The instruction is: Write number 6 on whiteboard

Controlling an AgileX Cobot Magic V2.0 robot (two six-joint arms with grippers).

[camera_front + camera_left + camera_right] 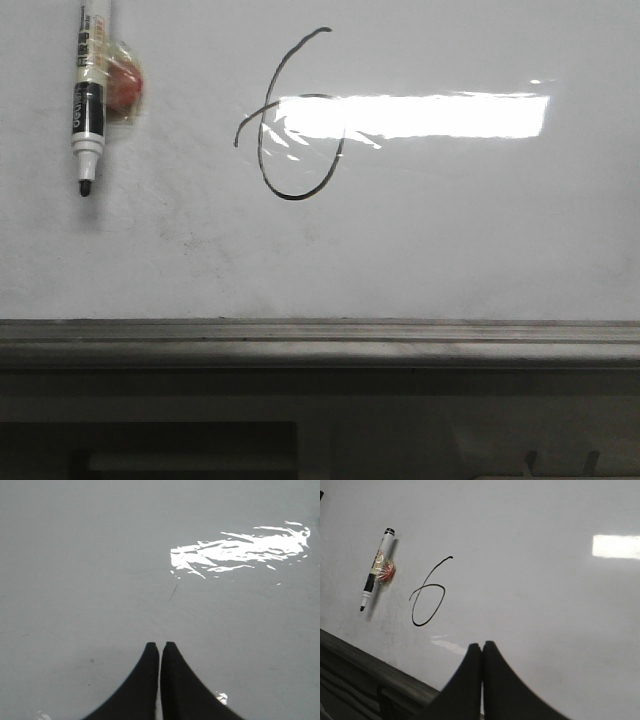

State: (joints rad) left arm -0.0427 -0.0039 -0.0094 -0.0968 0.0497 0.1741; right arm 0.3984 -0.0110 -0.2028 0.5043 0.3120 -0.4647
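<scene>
Looking across the 3 views, the number 6 stood drawn in thin black line on the whiteboard, its loop low and its tall curved stroke rising above, with a small tail on its left side. In the front view a bright rectangular light reflection lay over the loop's upper part and washed out the line there; the right wrist view showed the whole figure clear of glare. A marker pen hung on the board to the left of the figure, well apart from it, tip down and uncapped, with a reddish round holder just behind it; the front view cut off its top end, while the right wrist view showed the black cap end. What the holder was made of could not be told. The grey rail ran along the board's lower edge. Only the wrist views showed the arms: the left end effector faced bare, smudged board with its fingers together on nothing, and the right end effector was likewise closed and empty, away from the pen.
</scene>
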